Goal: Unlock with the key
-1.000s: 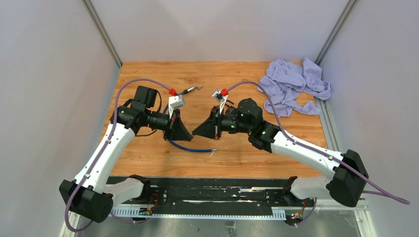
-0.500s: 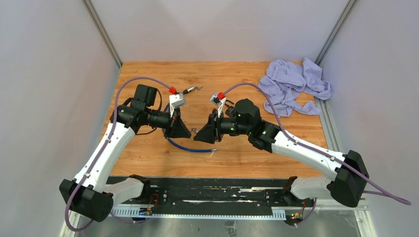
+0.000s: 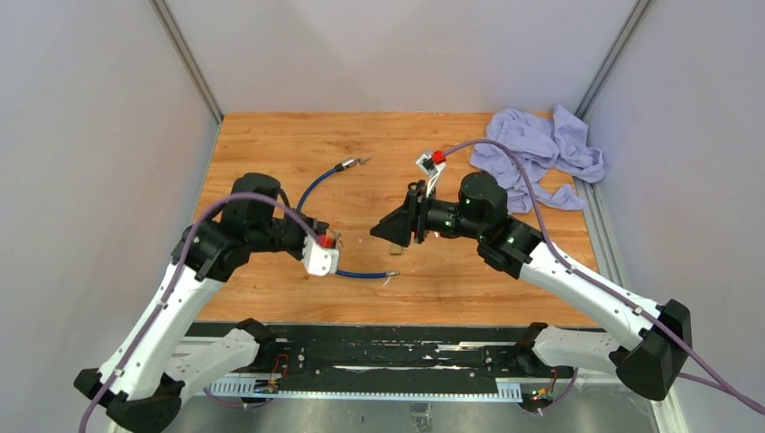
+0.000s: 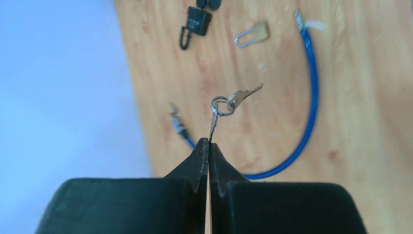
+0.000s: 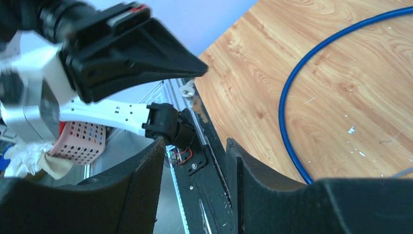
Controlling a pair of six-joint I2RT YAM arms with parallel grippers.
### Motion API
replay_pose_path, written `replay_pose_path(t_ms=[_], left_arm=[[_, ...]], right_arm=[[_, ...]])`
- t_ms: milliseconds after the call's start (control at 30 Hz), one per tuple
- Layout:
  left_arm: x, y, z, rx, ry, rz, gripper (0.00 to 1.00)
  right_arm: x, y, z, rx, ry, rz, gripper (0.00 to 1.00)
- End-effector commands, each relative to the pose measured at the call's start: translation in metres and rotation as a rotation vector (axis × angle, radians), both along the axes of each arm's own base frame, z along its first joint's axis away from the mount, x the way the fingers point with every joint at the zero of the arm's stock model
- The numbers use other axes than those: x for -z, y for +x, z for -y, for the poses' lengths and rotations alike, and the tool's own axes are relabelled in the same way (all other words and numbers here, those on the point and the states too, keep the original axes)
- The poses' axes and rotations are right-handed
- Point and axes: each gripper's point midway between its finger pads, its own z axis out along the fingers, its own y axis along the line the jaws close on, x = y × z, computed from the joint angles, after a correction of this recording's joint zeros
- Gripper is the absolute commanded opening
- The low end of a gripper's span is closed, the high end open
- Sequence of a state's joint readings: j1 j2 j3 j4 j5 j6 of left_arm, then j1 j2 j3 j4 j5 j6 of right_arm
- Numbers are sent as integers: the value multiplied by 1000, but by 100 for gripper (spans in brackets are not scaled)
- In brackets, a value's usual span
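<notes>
"Black left pincer (image 4: 208, 145), is it shut on anything?"

"Clamped on the silver key set (image 4: 243, 95). A thin strip goes between the tips edge-on, and the split ring and toothed key stick out past them. A second ago it met the right pincer tip to tip at mid-bench. Now it has drawn back toward the far edge."

"And the right pincer (image 5: 195, 146)?"

"It looked closed then. Its jaws now stand apart with nothing between them, and it has pulled away to the right."

"Where is the small brass padlock (image 4: 254, 32)?"

"Lying on the wooden bench (image 3: 271, 135), just under the right pincer in the top view, free of both. Whether its shackle is open I cannot tell."

"Around them?"

"The blue cable (image 3: 311, 188) curves across the boards, unmoved. The crumpled lilac cloth (image 3: 537, 158) stays in the far right corner."
</notes>
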State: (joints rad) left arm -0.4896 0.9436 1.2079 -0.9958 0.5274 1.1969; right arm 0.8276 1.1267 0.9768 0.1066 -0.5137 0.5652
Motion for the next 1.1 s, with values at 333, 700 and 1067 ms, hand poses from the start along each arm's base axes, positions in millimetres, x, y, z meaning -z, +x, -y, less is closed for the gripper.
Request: replay_pose_path(t_ms=[333,700,1067], left_arm=[[-53,3,16,571,450,1331,0],[-99,-1,29,475,320,1586,0],[-99,0,25,445,319,1565,0]], right_arm=[[-22,20,-23,-75,219,-193,57],[-39,17,-34,-188,460,-314,53],[-49,14,-42,-285,622,-372,46]])
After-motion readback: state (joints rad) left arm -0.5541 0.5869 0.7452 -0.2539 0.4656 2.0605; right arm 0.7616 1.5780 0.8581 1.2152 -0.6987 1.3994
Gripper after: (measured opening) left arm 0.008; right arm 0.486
